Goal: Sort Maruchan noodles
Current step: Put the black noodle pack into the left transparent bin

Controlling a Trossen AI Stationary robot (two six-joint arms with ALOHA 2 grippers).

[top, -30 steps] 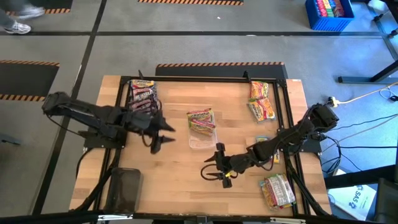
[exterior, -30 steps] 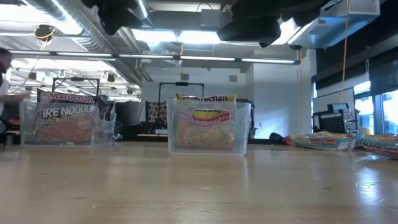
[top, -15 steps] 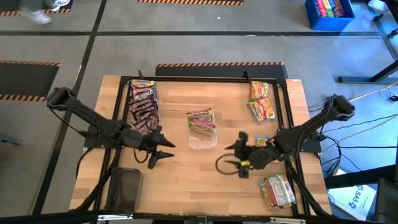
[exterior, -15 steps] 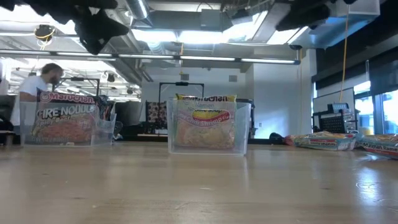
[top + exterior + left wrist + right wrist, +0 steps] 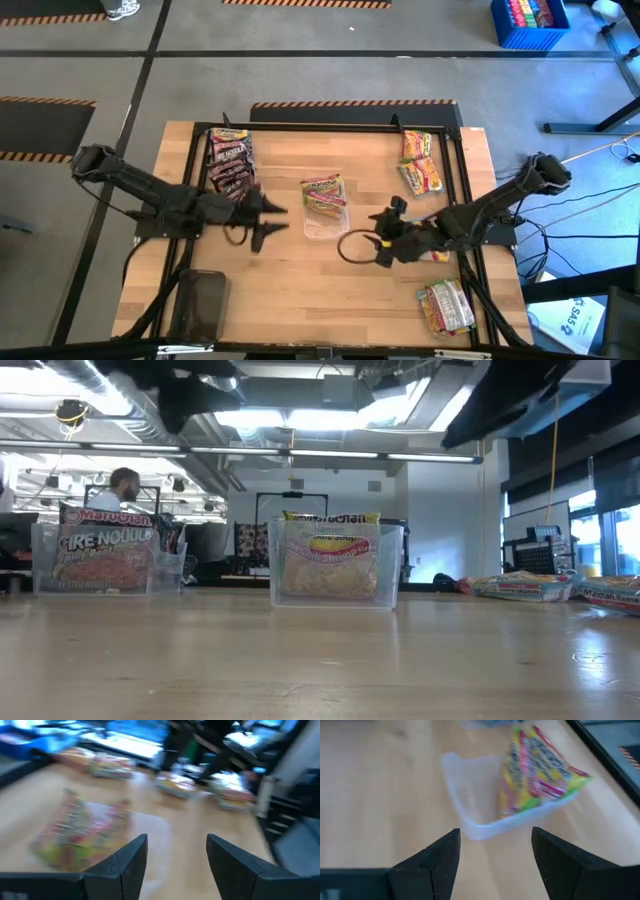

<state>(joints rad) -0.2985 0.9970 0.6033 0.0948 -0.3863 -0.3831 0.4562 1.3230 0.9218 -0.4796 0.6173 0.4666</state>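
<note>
Since the earlier frame the right end effector (image 5: pixel 384 236) has swung up from the tabletop's near middle toward the centre tray, and the left end effector (image 5: pixel 268 222) has shifted a little right, now pointing at 3 o'clock. A person (image 5: pixel 122 490) has walked into the room behind.

Both end effectors are spread and carry nothing: each wrist view shows two dark fingers (image 5: pixel 131 860) well apart with bare wood between them; the right fingers (image 5: pixel 440 857) stand the same way.

The noodles lie in five places on the tabletop (image 5: pixel 290 290). Maroon packets (image 5: pixel 229 160) fill a tray at 10 o'clock. Two yellow packets stand in the clear centre tray (image 5: pixel 326 226), whose near half is bare. Loose yellow-orange packets (image 5: pixel 420 162) lie at 2 o'clock, and a pale packet (image 5: pixel 446 304) lies at 5 o'clock beside the right arm's base. A small packet seems to sit under the right arm, but it is mostly hidden.

The unsorted packets all lie on the right side, so the right arm is likely the nearer one. From its end effector, the 2 o'clock pair lies toward 1 o'clock, long axes running roughly 12 to 6; the pale packet lies toward 5 o'clock. At present it faces 9 o'clock, toward the centre tray, away from both.
</note>
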